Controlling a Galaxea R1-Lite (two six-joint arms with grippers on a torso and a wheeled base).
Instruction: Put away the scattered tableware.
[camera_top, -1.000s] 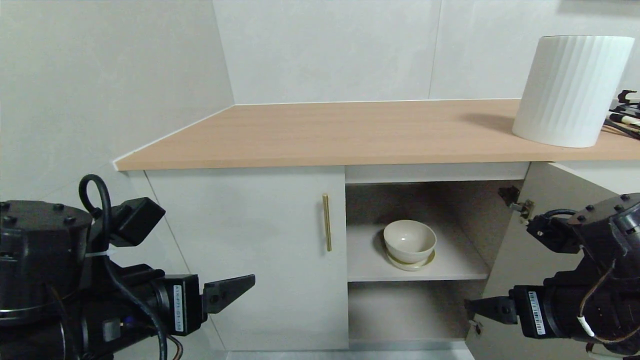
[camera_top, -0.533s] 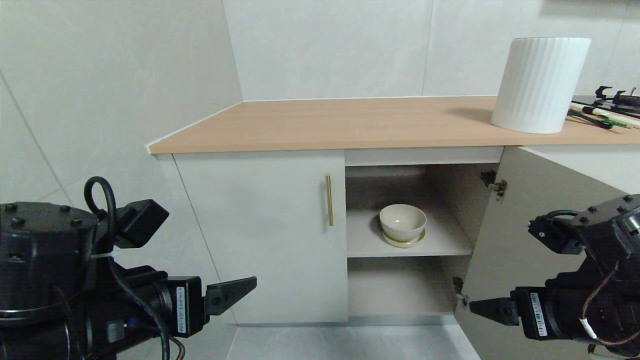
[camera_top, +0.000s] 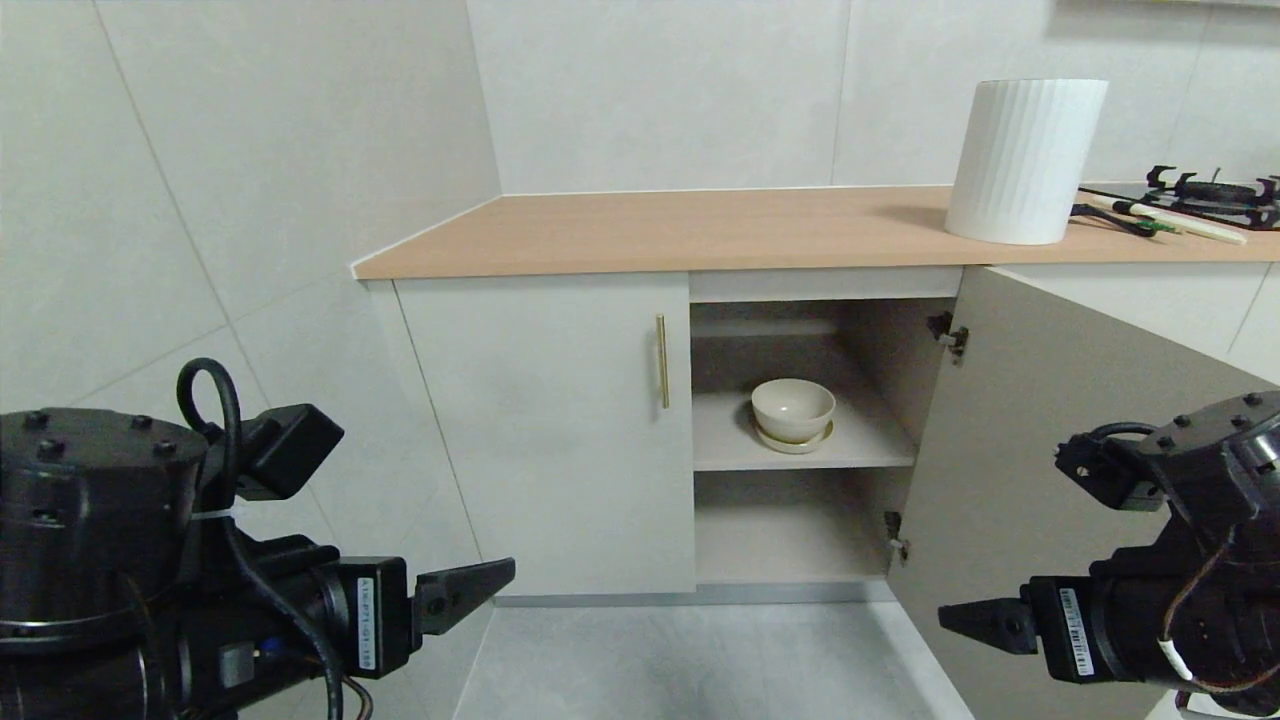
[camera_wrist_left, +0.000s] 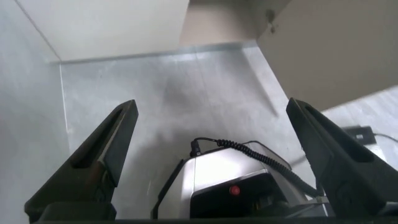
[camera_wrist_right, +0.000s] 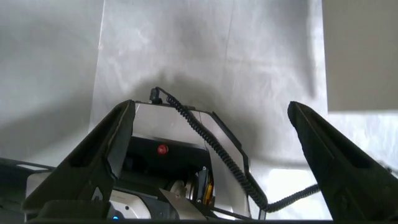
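Fingers (camera_wrist_left: 102, 155) of the left gripper (camera_wrist_left: 211, 107) and fingers (camera_wrist_right: 99, 155) of the right gripper (camera_wrist_right: 211, 107) stand spread wide and empty, both held above the floor (camera_top: 700, 660) in front of the cabinet (camera_top: 820, 285). A bowl (camera_top: 793, 408) sits on a plate (camera_top: 793, 442) on the cabinet's upper shelf (camera_top: 865, 452), beside the open right door (camera_top: 1000, 450). The left door (camera_top: 550, 430), with its brass handle (camera_top: 662, 360), is shut. On the table (camera_top: 700, 230) above stands a ribbed white jar (camera_top: 1025, 160), with a few utensils (camera_top: 1170, 215) lying just beside it.
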